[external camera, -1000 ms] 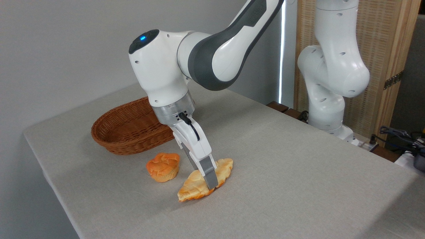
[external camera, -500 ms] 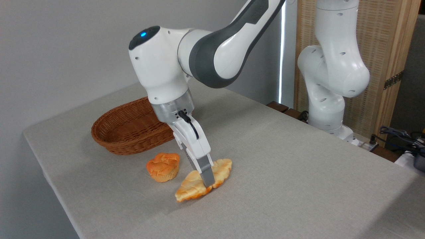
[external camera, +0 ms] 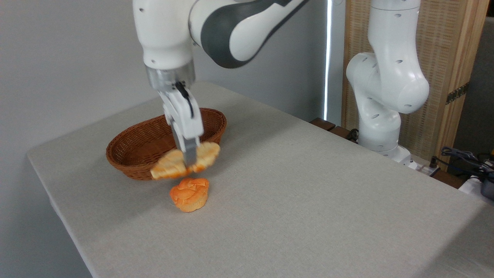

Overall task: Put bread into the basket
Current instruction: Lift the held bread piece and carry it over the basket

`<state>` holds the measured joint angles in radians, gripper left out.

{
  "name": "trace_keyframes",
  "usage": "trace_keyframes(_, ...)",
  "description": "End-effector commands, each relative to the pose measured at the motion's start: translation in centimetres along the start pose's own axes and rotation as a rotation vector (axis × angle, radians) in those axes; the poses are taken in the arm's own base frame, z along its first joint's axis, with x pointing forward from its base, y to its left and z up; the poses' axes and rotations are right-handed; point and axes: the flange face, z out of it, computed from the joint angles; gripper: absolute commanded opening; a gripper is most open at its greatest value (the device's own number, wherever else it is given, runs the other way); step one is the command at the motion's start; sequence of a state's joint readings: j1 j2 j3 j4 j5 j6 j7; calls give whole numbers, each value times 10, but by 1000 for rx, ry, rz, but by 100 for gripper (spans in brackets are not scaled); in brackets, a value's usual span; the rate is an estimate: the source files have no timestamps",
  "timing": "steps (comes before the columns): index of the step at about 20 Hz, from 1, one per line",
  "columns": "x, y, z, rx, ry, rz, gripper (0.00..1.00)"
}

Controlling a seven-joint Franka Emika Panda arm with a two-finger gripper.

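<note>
Since the frame half a second back, the bread (external camera: 185,163) has left the desk (external camera: 293,200) and travelled up and to the left with the gripper (external camera: 189,160); it now hangs in the air in front of the near rim of the basket (external camera: 133,148), above the muffin (external camera: 189,194). The arm's wrist has risen too, its top now cut off by the upper edge of the picture.

Surroundings: the muffin sits alone on the grey cloth-covered desk, just in front of the basket and directly below the loaf, with a clear gap of air between the two. It has not shifted. The basket, reddish-brown oval wicker, stands toward the back left of the desk. Whether the loaf is over the basket's rim or just short of it cannot be told from this view. The arm's white base column (external camera: 386,77) stands beyond the desk's far right edge, before a slatted wooden screen (external camera: 451,58); dark cables (external camera: 463,158) lie at far right.

Jaws: closed on the bread, pinching it across the middle; only the near grey finger (external camera: 189,148) shows, pointing straight down.

Bread: long, flattish, golden-orange with paler cross ridges and scalloped edges, slightly motion-blurred. It is held roughly level, the left end a little lower than the right.
</note>
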<state>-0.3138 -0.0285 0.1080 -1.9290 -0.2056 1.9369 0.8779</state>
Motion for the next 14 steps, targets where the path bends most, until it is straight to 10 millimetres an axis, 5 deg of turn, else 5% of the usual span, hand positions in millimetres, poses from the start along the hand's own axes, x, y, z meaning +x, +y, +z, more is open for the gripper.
trace_keyframes(1, 46, 37, -19, -28, 85, -41, 45)
trace_keyframes(4, 85, 77, -10, -34, 90, -28, 49)
trace_keyframes(6, 100, 98, -2, -42, 80, -35, 94)
trace_keyframes(7, 107, 109, 3, -39, 67, -46, 100)
trace_keyframes(14, 113, 115, 12, -18, 35, -28, 100)
